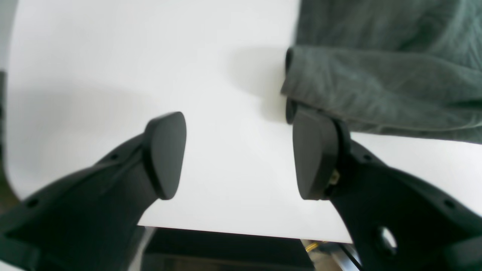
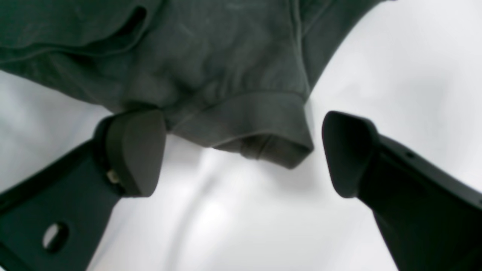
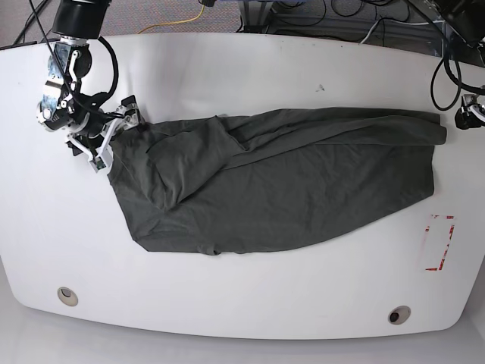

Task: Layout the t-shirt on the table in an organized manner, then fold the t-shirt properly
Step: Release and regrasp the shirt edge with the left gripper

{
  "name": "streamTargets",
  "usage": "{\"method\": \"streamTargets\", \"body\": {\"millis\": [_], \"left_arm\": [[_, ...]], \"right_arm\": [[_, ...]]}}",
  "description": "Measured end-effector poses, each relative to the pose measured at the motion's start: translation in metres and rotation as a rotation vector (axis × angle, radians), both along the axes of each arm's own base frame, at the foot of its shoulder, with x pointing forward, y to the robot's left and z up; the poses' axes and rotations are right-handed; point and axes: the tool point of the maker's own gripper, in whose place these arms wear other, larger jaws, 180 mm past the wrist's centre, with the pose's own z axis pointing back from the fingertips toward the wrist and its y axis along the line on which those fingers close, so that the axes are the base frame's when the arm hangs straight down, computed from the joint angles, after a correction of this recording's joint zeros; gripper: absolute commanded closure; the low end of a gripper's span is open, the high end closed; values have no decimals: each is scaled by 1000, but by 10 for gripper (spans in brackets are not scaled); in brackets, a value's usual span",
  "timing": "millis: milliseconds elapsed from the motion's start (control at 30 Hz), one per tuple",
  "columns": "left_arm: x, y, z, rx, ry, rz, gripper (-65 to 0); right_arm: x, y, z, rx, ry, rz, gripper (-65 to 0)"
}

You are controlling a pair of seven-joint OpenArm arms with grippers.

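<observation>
The dark grey-green t-shirt point(image 3: 280, 182) lies stretched and wrinkled across the white table point(image 3: 242, 68), from the far left to the right edge. At its left end my right gripper point(image 3: 114, 136) stands open. In the right wrist view a hemmed sleeve end point(image 2: 260, 131) lies between the right gripper's point(image 2: 243, 150) spread fingers, and nothing pinches it. At the shirt's right end my left gripper point(image 3: 464, 115) is open. In the left wrist view the left gripper point(image 1: 241, 154) has only bare table point(image 1: 113, 56) between its fingers, and a folded cloth edge point(image 1: 376, 90) lies just beyond its right fingertip point(image 1: 314, 150).
A red tape rectangle point(image 3: 439, 243) marks the table near the right edge, below the shirt. Two round grommet holes point(image 3: 67, 296) point(image 3: 398, 314) sit near the front edge. Cables point(image 3: 318, 15) run behind the table. In the left wrist view the table's edge point(image 1: 226, 230) is close beneath the gripper.
</observation>
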Motion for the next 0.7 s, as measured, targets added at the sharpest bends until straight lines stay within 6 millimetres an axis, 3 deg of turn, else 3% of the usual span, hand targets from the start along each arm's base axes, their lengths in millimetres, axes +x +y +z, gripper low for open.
{"method": "streamTargets", "body": {"millis": [200, 400, 700], "left_arm": [[9, -14, -13, -44, 10, -30, -422], [45, -41, -20, -110, -65, -97, -421], [44, -50, -44, -168, 9, -98, -421]], "right_arm": [[-1, 0, 0, -2, 2, 0, -620], [0, 1, -1, 1, 2, 0, -620], [0, 3, 0, 7, 1, 0, -620]]}}
